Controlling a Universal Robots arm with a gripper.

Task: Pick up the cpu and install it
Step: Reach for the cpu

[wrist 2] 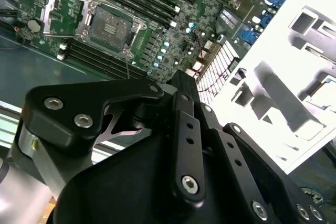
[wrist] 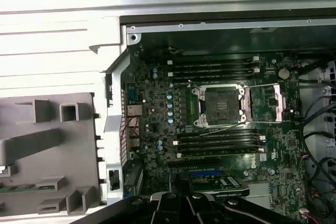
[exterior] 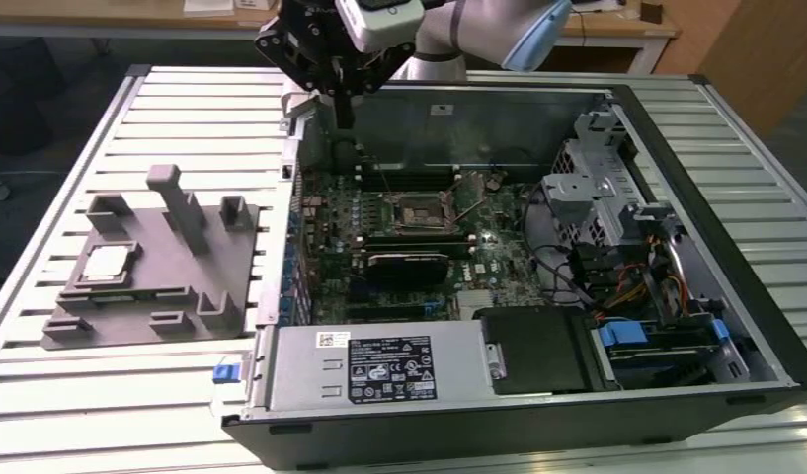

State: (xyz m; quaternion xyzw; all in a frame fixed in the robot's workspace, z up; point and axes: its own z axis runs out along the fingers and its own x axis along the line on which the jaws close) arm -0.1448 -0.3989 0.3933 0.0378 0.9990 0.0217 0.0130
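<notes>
Fingers [exterior: 339, 107] of the gripper [exterior: 340, 118] were pressed together, with nothing between them. The gripper hung above the far edge of the open computer case [exterior: 769, 326], over the corner of the motherboard [exterior: 327, 212] nearest the grey fixture [exterior: 179, 281]. The cpu [exterior: 107, 262] lay flat in a recess of that fixture, on the slatted table [exterior: 114, 395] at the exterior view's left, well apart from the gripper. The CPU socket [exterior: 417, 212] stood open and empty on the motherboard.
</notes>
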